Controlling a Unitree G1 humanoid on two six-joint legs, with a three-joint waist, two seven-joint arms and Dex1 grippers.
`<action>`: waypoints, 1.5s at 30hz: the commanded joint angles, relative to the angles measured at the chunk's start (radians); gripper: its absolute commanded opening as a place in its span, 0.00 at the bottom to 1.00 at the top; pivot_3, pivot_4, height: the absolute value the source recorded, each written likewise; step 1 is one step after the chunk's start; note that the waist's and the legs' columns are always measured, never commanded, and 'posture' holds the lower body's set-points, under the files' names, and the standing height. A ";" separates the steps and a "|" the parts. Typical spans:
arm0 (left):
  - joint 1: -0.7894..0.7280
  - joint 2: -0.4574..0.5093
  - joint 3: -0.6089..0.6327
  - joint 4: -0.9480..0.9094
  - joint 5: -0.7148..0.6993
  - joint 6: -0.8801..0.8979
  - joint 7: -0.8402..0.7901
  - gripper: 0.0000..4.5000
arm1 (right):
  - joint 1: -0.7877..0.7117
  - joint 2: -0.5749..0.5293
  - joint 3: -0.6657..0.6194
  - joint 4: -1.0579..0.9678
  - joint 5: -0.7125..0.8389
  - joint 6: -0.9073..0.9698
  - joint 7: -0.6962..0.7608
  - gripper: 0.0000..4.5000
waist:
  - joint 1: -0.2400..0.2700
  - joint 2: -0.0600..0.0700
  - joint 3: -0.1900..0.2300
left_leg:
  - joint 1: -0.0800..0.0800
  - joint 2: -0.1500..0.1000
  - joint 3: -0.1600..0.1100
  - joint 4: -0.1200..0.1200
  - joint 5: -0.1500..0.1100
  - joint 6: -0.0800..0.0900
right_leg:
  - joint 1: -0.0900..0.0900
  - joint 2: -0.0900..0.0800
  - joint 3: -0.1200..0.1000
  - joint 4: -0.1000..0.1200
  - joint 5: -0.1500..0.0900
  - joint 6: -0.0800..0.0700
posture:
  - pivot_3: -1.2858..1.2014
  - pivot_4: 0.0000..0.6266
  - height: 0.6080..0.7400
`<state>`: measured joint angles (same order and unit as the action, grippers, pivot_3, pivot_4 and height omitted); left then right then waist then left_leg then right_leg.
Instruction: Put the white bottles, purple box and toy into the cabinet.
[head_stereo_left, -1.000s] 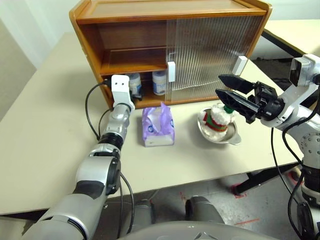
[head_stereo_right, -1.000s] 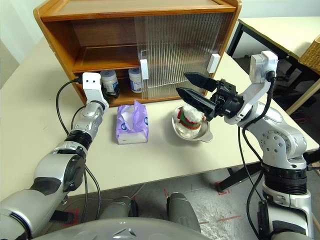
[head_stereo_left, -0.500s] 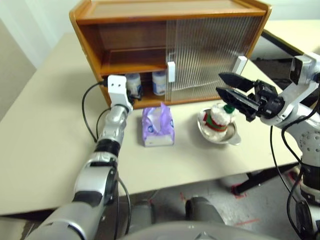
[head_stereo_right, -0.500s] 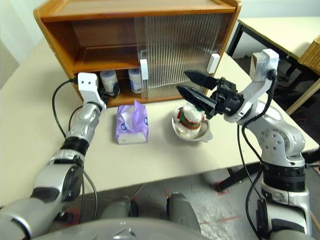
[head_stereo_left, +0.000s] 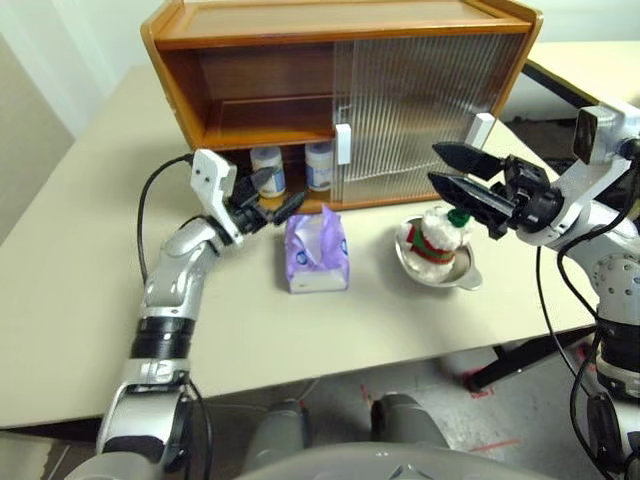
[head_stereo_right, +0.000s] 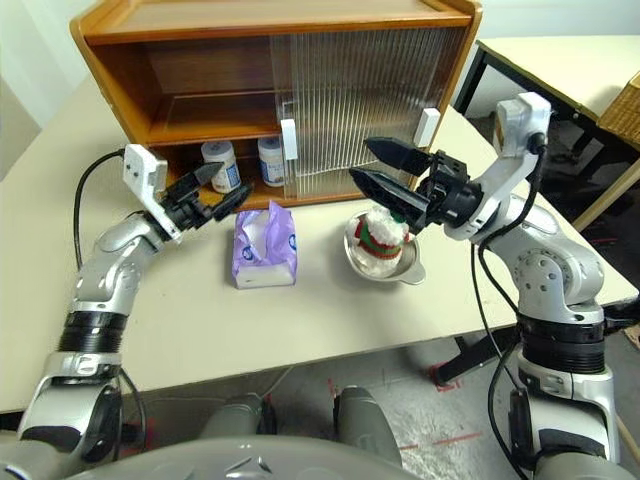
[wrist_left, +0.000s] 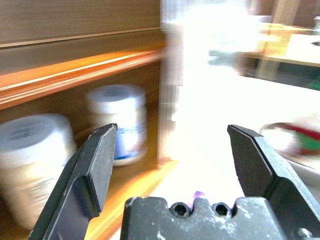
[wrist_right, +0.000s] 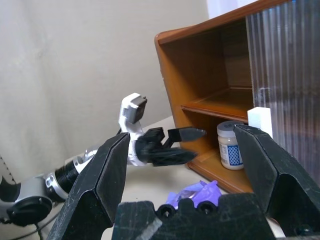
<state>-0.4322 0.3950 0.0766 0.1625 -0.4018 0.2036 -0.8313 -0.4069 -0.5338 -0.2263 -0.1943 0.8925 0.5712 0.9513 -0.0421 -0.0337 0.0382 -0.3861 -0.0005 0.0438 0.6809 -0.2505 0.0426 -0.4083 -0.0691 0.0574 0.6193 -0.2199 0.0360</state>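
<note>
The cabinet stands at the back of the table with its left half open. Two white bottles sit on its lower shelf. In front of the opening lies the purple box. The toy sits in a metal dish to the right of it. My left gripper is open and empty, level, just left of the purple box and in front of the bottles. My right gripper hovers open and empty just above the toy, pointing left.
The ribbed sliding door covers the cabinet's right half, with white handles at its edges. The metal dish lies near the table's right side. A second table stands at the far right.
My left arm has drawn back from the lower shelf opening and swung its open gripper to the right, toward the purple box. The right gripper has kept still.
</note>
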 joint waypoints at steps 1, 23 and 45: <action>0.032 0.083 -0.013 -0.027 -0.065 0.046 -0.183 0.99 | -0.009 0.007 0.011 0.005 -0.011 -0.015 0.007 1.00 | -0.001 0.000 0.000 | 0.000 0.000 0.000 0.000 0.000 0.000 | 0.000 0.000 0.000 0.000 -0.001 0.001 | 0.50 0.00 1.00; 0.032 0.099 -0.228 0.436 0.197 -0.431 -0.490 0.99 | 0.015 -0.007 -0.014 -0.039 0.006 0.001 -0.031 1.00 | 0.002 0.001 0.000 | 0.000 0.001 0.000 0.000 0.000 0.000 | -0.001 -0.002 -0.001 0.001 -0.002 0.000 | 0.48 0.00 1.00; 0.057 0.093 -0.141 0.295 0.040 -0.184 -0.548 0.35 | 0.017 -0.012 0.001 -0.020 -0.015 -0.011 -0.019 1.00 | -0.012 0.002 0.000 | 0.000 0.001 0.000 0.000 0.000 0.001 | -0.001 -0.001 0.000 0.001 -0.003 0.002 | 0.49 0.00 1.00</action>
<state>-0.3846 0.4805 -0.0755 0.4782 -0.3520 -0.0015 -1.3748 -0.3828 -0.5416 -0.2296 -0.2233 0.8836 0.5701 0.9231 -0.0542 -0.0322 0.0377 -0.3865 0.0004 0.0438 0.6809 -0.2502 0.0432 -0.4089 -0.0704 0.0570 0.6202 -0.2227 0.0378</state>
